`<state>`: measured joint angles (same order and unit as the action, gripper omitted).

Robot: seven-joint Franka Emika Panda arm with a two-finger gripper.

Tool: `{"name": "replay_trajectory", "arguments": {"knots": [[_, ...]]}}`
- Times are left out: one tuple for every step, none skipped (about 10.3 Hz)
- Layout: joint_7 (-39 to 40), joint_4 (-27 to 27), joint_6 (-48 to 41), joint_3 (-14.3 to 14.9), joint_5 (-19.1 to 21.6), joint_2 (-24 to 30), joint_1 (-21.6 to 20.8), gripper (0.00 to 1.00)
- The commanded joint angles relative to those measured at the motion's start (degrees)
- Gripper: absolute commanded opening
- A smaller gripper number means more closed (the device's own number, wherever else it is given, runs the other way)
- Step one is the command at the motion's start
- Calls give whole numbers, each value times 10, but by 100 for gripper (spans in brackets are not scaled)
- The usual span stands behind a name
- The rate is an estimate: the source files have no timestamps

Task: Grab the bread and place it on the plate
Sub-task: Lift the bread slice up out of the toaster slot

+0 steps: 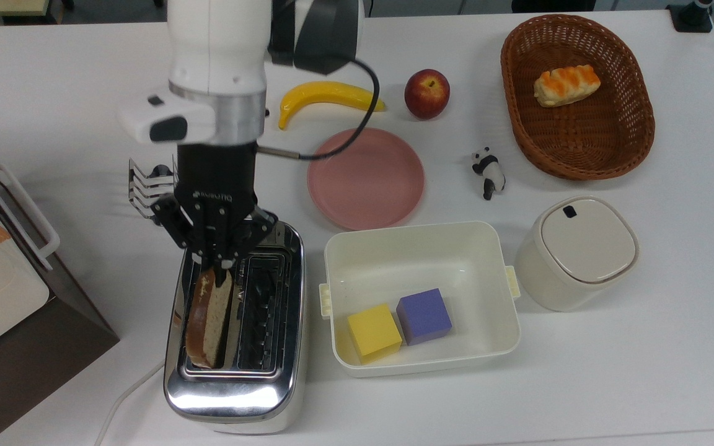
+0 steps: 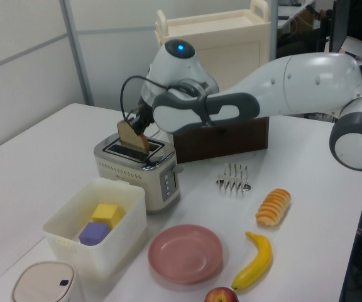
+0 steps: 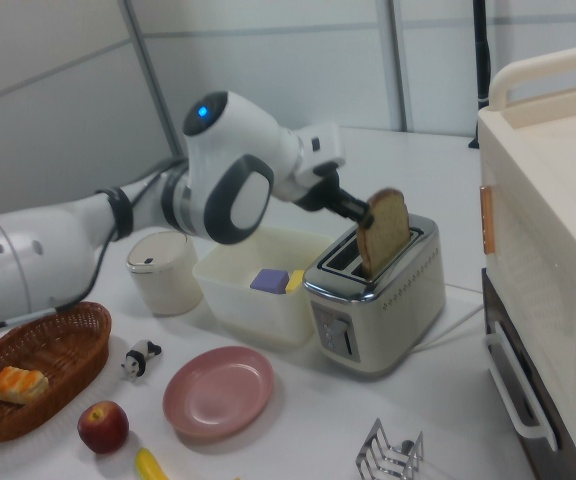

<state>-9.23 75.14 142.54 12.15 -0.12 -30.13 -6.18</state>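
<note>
- The gripper is clamped on the top far corner of the bread; in the right view its jaws pinch the slice's upper edge, one on each face
- The bread stands on edge, about half risen out of the toaster; its lower part sits in the slot on the top view's left, while the slot on the top view's right is dark and holds nothing I can make out
- In the top view the slice's long axis runs along the slot, near to far, with the jaws at its far end; the slice hangs down and toward the near side from the grip, slightly tilted
- The plate lies flat on the table, to the top view's right of the toaster and a little farther away; its surface is bare; the white bin with the yellow and purple blocks sits just near of it
- The relation that counts, I judge: the bread's lower edge is not yet free of the slot, so it must go straight up before any sideways travel toward the plate; a sideways pull now could catch the slice on the slot's rim
- Then the upright slice will need laying flat on the plate, which is wider than the slice
</note>
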Motion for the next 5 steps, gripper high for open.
{"name": "replay_trajectory", "arguments": {"knots": [[-15, 14, -45, -3, 23, 77, -2, 0], [-15, 14, -58, -1, 35, 98, -1, 0], [-15, 15, -82, 1, 48, 118, -1, 0], [-11, 25, -140, 3, 68, 145, 0, 0], [-7, 34, -199, 3, 85, 161, 0, 0]]}}
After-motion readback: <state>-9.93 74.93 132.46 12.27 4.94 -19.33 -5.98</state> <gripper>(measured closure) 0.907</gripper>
